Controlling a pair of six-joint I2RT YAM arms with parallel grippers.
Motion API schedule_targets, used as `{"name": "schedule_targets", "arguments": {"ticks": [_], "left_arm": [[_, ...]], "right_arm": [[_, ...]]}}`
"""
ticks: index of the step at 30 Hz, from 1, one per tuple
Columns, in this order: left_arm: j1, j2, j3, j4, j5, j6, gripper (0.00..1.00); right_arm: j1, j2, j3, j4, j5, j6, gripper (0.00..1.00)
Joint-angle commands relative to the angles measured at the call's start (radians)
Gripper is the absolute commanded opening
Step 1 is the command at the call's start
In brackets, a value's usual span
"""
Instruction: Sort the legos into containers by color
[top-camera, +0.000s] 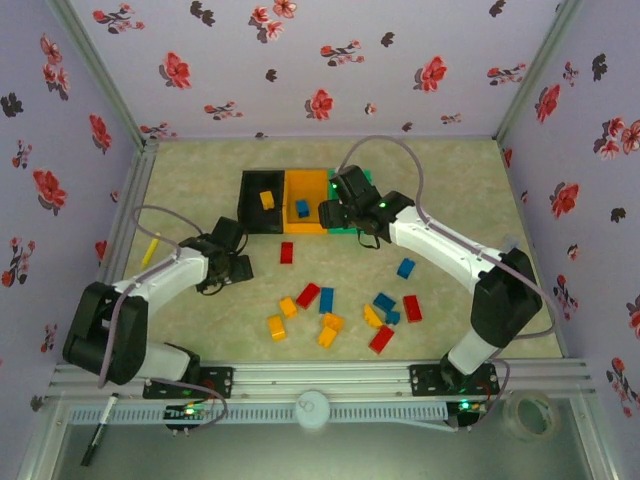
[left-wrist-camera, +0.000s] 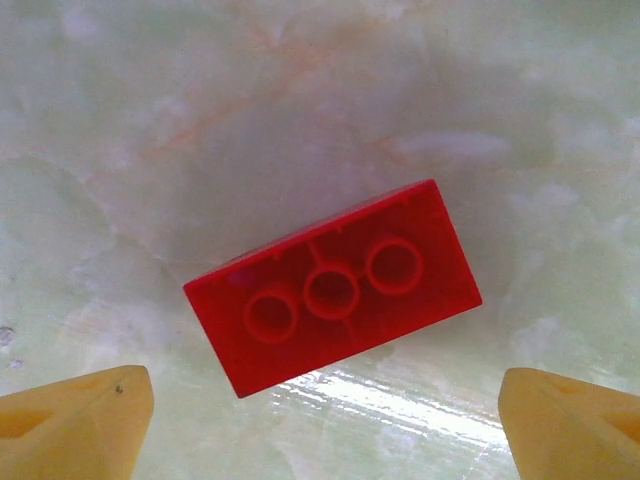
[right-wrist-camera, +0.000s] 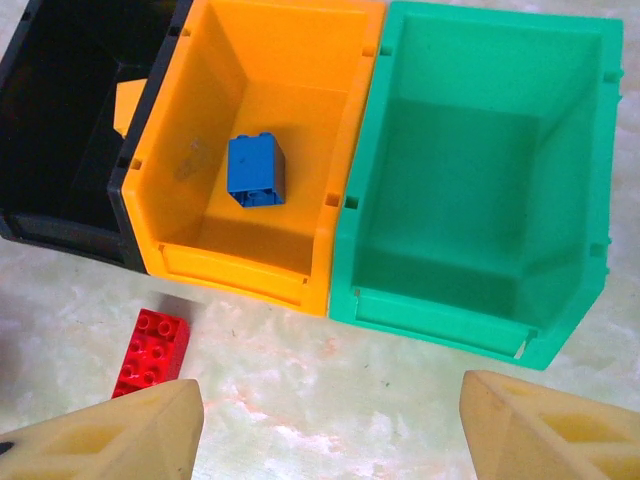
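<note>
The three joined open-top plastic bins stand in a row at the far middle of the table. The black rectangular bin (top-camera: 258, 195) on the left holds one yellow-orange plastic brick (top-camera: 267, 199). The orange rectangular bin (right-wrist-camera: 270, 70) in the middle holds one blue plastic brick (right-wrist-camera: 256, 170), and the green rectangular bin (right-wrist-camera: 480, 150) on the right shows a bare floor. A small red studded brick (right-wrist-camera: 150, 350) lies studs-up just in front of the black and orange bins. Nearer the arms, a loose scatter of red, blue and yellow-orange bricks (top-camera: 330, 315) covers the middle of the table, well apart from the bins.

The table (top-camera: 200, 330) is pale marbled green-beige and glossy up close. Lilac walls printed with red and black flowers (top-camera: 320, 60) close it in on three sides.

From above, the right arm (top-camera: 440, 245) reaches over the green bin and hides most of it, while the right wrist view shows that bin whole. There the right end effector (right-wrist-camera: 330, 430) hangs open and empty over the table in front of the orange and green bins. The left wrist view shows an upside-down red brick (left-wrist-camera: 335, 288), its three round tubes facing up, lying askew just beyond the left end effector (left-wrist-camera: 320, 430), whose fingertips are spread wide and hold nothing.

A thin yellow stick (top-camera: 150, 248) lies by the left wall. A black marker pen (top-camera: 100, 430), a white round knob (top-camera: 315, 408) and a roll of clear tape (top-camera: 528, 415) sit on the near ledge.
</note>
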Motion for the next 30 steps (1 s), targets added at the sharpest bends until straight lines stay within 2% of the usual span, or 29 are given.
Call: {"name": "schedule_targets", "arguments": {"ticks": [1,14,24,30], "left_arm": [[0.008,0.014,-0.007,0.023,0.020,-0.014,0.89],[0.119,0.040,0.015,0.036,0.014,0.027,0.85],[0.148,0.056,0.017,0.049,0.035,0.049,0.83],[0.149,0.093,0.030,0.073,0.047,0.066,0.66]], "right_arm": [[-0.001,-0.030,-0.014,0.009,-0.012,0.021,0.69],[-0.001,-0.067,-0.041,0.006,-0.006,0.032,0.69],[-0.001,-0.069,-0.042,0.002,0.003,0.025,0.69],[-0.001,-0.074,-0.043,0.002,0.004,0.023,0.69]]}}
